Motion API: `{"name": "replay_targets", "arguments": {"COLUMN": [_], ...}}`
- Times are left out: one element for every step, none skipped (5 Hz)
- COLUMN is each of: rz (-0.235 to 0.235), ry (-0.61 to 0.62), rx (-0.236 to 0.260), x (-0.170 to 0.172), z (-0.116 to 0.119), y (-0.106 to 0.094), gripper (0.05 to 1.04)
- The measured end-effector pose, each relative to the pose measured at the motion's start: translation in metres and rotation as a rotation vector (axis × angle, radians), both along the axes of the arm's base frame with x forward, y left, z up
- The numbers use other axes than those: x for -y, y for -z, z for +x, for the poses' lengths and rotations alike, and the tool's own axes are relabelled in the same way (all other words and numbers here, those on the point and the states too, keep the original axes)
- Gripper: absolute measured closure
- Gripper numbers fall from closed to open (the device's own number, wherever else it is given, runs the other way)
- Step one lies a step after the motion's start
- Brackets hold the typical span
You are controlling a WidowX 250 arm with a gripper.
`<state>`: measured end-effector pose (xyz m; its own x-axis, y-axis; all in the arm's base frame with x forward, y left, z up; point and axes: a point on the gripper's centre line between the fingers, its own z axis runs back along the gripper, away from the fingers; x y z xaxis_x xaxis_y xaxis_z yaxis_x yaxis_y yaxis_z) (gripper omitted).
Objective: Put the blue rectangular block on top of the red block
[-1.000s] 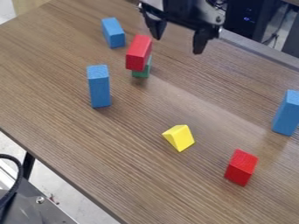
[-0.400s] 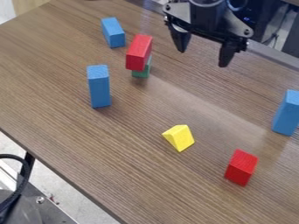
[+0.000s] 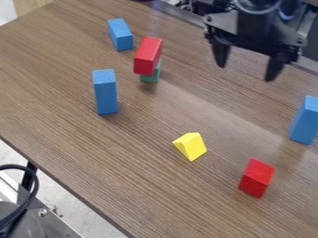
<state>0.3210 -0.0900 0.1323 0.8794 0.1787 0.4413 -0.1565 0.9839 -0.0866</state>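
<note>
Hand point(image 3: 245, 73): hangs above the far side of the bench point(image 3: 142, 176), its two fingers spread and gripping nothing; open like this, it seems ready to go over a block.
Right blue block point(image 3: 304, 120): stands on end by the picture's right side, nearest the hand; likely the one wanted, though three are blue.
Left blue block point(image 3: 105, 93): also on end, a tall shape that leaves its sides free to pinch.
Far blue block point(image 3: 120, 35): beyond the stack, well apart from the hand.
Lone red block point(image 3: 256, 178): rests directly on the bench, the likelier base, being low and steady.
Upper red block point(image 3: 148, 56): sits on a green block point(image 3: 150, 76), overhanging it, so a knock or added load could tip it.
Yellow wedge point(image 3: 190, 146): lies between the left blue and lone red; a low carry from there might clip it.
Far edge: passes behind the hand; the blocks' spacing should allow a straight descent.
</note>
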Motion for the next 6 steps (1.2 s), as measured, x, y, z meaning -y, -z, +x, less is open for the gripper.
{"name": "replay_targets", "arguments": {"rz": [-0.024,-0.049,-0.075,-0.107,-0.122,-0.122], "ry": [0.019,0.039,0.051,0.048,0.067,0.098], "rx": [-0.012,-0.028,-0.038,-0.041,-0.056,-0.065], "x": [0.019,0.036,0.050,0.057,0.064,0.068], "z": [0.004,0.005,0.006,0.009,0.012,0.017], "y": [0.000,0.003,0.003,0.001,0.009,0.016], "gripper": [0.085,0.085,0.085,0.085,0.085,0.085]}}
